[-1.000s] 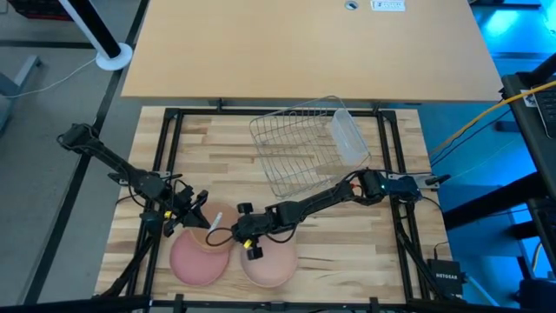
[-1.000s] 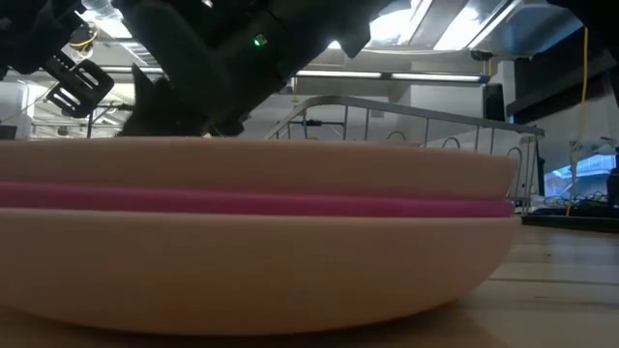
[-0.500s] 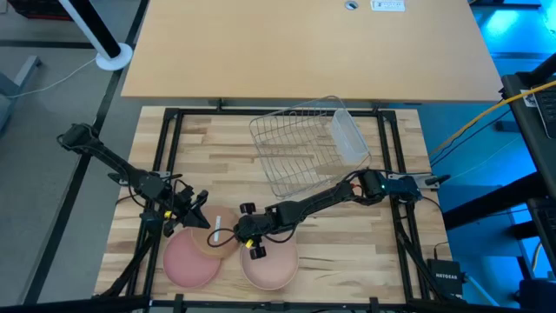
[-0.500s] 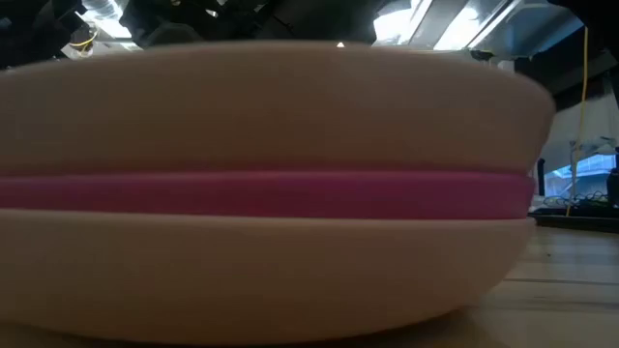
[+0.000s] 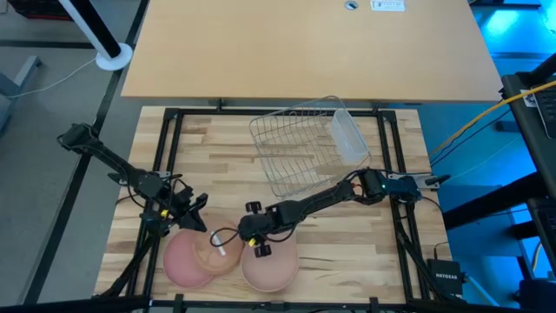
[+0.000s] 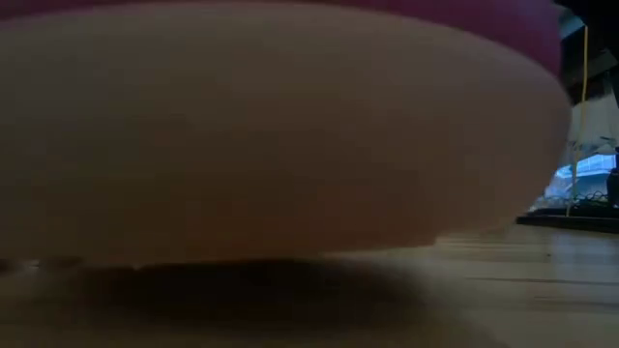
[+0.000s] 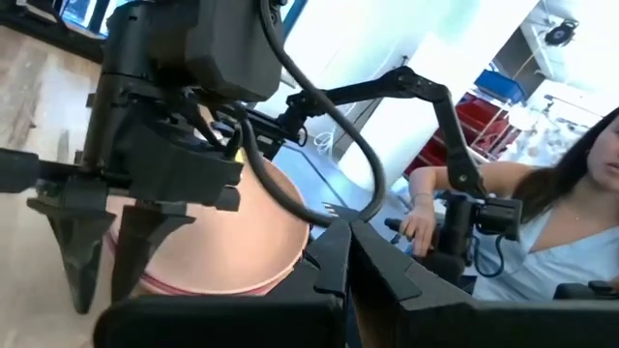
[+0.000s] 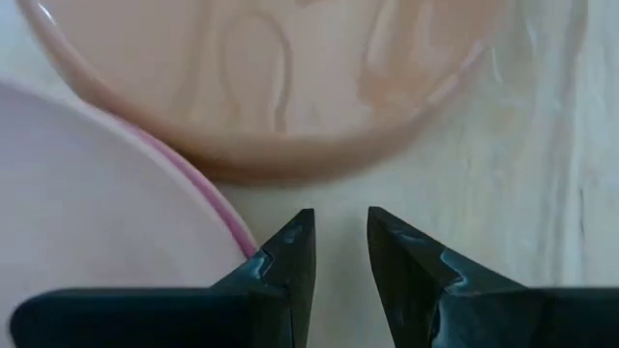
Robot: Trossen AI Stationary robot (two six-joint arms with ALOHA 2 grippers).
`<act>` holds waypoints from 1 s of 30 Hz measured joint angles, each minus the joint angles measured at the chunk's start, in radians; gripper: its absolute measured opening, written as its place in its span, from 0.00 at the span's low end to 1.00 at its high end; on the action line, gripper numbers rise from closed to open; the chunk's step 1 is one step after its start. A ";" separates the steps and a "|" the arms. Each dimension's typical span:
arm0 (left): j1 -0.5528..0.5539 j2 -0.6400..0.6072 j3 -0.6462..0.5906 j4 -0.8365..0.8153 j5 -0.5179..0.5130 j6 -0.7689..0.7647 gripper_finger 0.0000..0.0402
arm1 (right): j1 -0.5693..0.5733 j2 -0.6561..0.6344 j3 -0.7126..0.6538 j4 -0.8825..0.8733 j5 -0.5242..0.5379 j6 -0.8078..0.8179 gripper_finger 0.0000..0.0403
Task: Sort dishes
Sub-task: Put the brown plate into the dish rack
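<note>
Three plates lie near the table's near edge. The magenta-pink plate [image 5: 181, 263] is at the left. The tan-brown plate [image 5: 219, 254] rests partly on the pink plate's right side. The pale peach plate [image 5: 271, 268] is to their right. My right gripper [image 5: 236, 240] hangs low at the tan plate's far-right rim. In the right wrist view it [image 8: 338, 246] is open by a narrow gap over bare wood, with the tan plate [image 8: 280, 77] ahead and the pale peach plate beside one finger. My left gripper [image 5: 195, 216] is shut and empty at the far-left side of the tan plate. My right gripper has one finger [image 8: 288, 253] right beside the magenta rim [image 8: 232, 227] under the pale peach plate, pointing down at the table. I cannot tell whether it touches the rim. Nothing lies between the fingers.
A silver wire rack [image 5: 291, 148] with a clear plastic cup [image 5: 349, 139] at its right side stands at the table's far middle. Bare wood lies between the rack and the plates. A person sits beyond the table in the left wrist view [image 7: 571, 213].
The tan-brown plate has slid toward the table's near edge and lies farther over the pink plate. In the low view the plates have come much closer and now fill the picture. My right gripper has shifted slightly to the right and down.
</note>
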 joint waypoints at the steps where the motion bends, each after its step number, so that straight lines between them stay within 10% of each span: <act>1: 0.000 0.000 0.000 0.000 0.000 0.004 0.00 | 0.000 -0.002 0.000 -0.009 0.014 -0.001 0.26; 30: 0.000 0.000 0.001 0.001 0.001 0.010 0.00 | 0.216 -0.011 0.224 -0.092 -0.015 0.200 0.26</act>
